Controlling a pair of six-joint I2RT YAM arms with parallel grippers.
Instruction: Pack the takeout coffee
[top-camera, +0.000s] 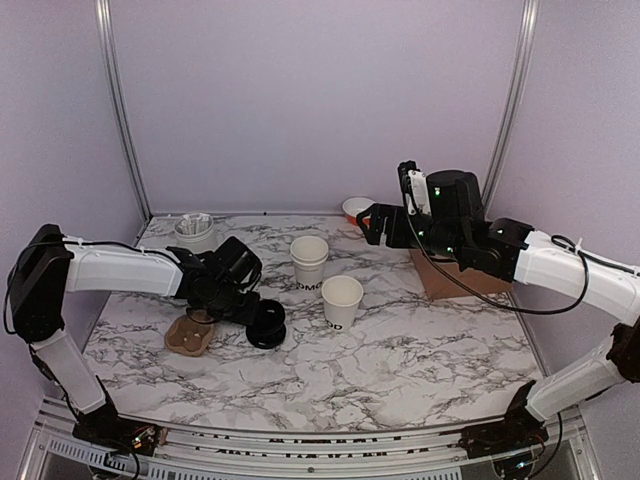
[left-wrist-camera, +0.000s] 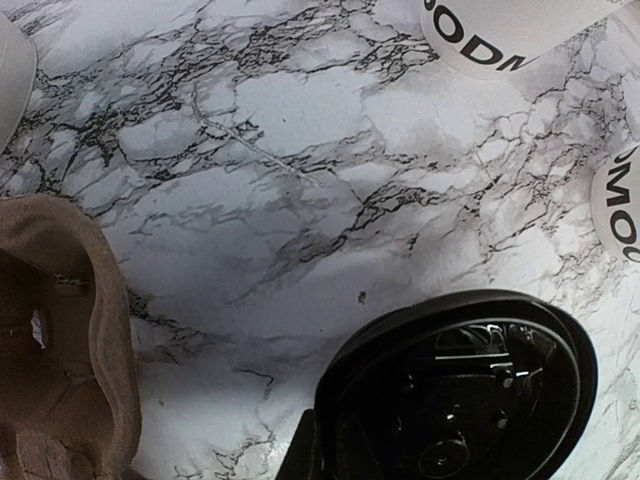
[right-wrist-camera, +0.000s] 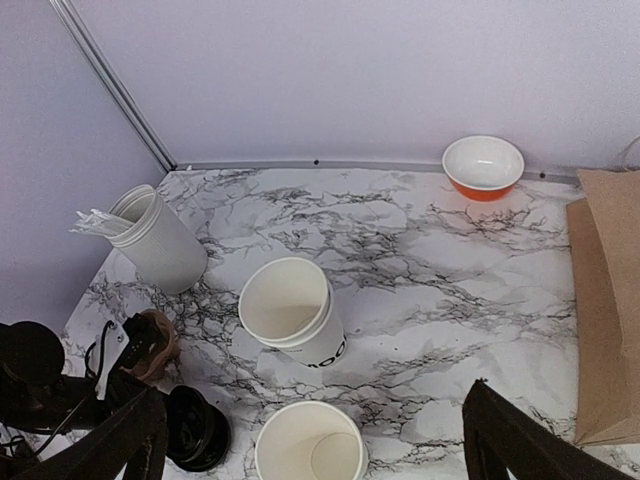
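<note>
The takeout coffee cup (top-camera: 342, 300), a single white paper cup with black lettering near its base, stands open-topped mid-table; the right wrist view looks down into this cup (right-wrist-camera: 308, 452). A black lid (top-camera: 266, 322) is off the cup, low over the marble to its left, and my left gripper (top-camera: 254, 316) is shut on it. In the left wrist view the lid (left-wrist-camera: 470, 390) fills the lower right, one dark finger (left-wrist-camera: 300, 455) against its rim. My right gripper (top-camera: 376, 226) hovers high at the back right, open and empty, above the cups (right-wrist-camera: 310, 450).
A stack of nested white cups (top-camera: 309, 262) stands behind the single cup. A brown pulp cup carrier (top-camera: 190, 336) lies left of the lid. A white tub of stirrers (top-camera: 194, 232) and an orange bowl (top-camera: 356, 208) sit at the back. A brown paper bag (top-camera: 450, 276) lies right.
</note>
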